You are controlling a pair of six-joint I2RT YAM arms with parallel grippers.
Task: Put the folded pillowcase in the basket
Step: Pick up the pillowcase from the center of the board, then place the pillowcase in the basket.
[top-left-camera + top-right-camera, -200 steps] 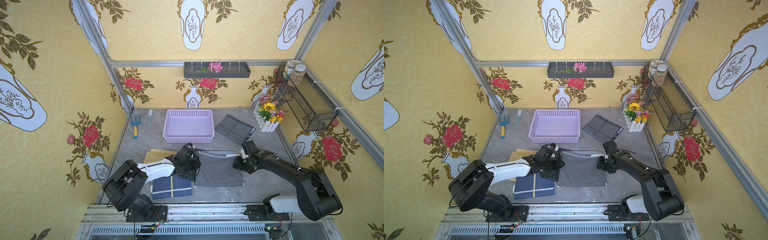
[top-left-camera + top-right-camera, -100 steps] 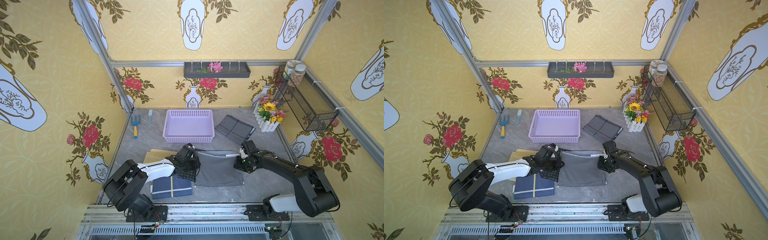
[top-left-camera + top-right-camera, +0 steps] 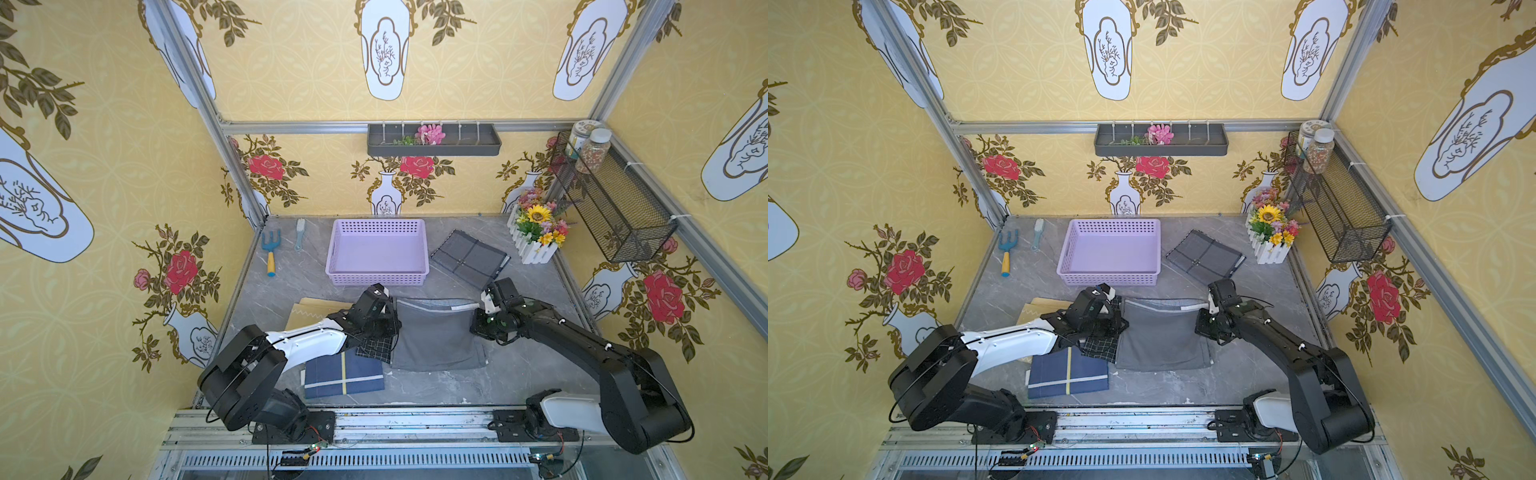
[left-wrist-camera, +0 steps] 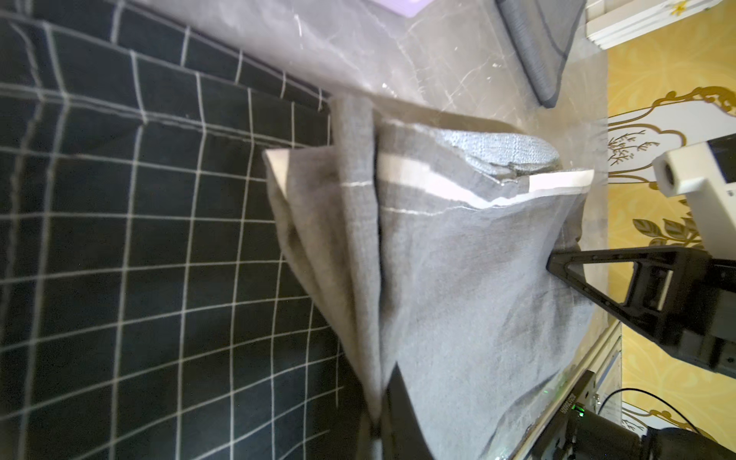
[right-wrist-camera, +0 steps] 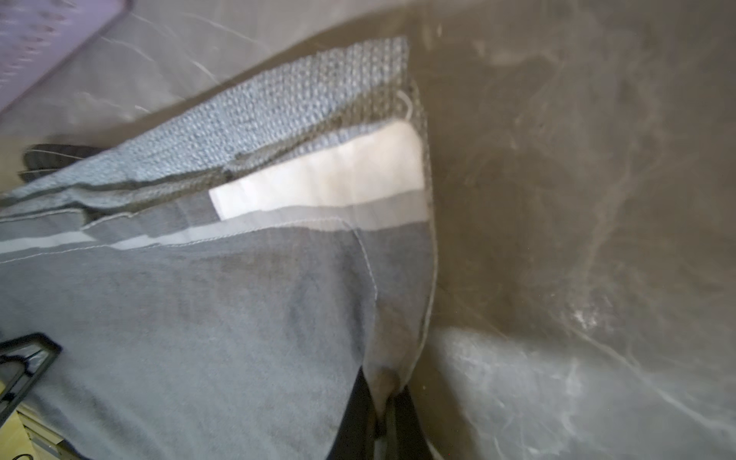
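Pinching the grey pillowcase [image 3: 434, 336], right hand [image 5: 382, 410] newly closed on its edge — left hand [image 4: 378, 422] still clamped.

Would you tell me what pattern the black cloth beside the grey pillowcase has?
Thin white grid on the black cloth, clearest in the left wrist view.

You're looking at a plain grey pillowcase [image 3: 434, 336] with a white band along one edge. You also see a black cloth [image 3: 376, 351] gridded in thin white lines and a navy cloth [image 3: 343, 376] crossed by yellow and white stripes. The basket [image 3: 376, 279] is lilac; the tabletop [image 3: 519, 374] grey marble with pale veins.
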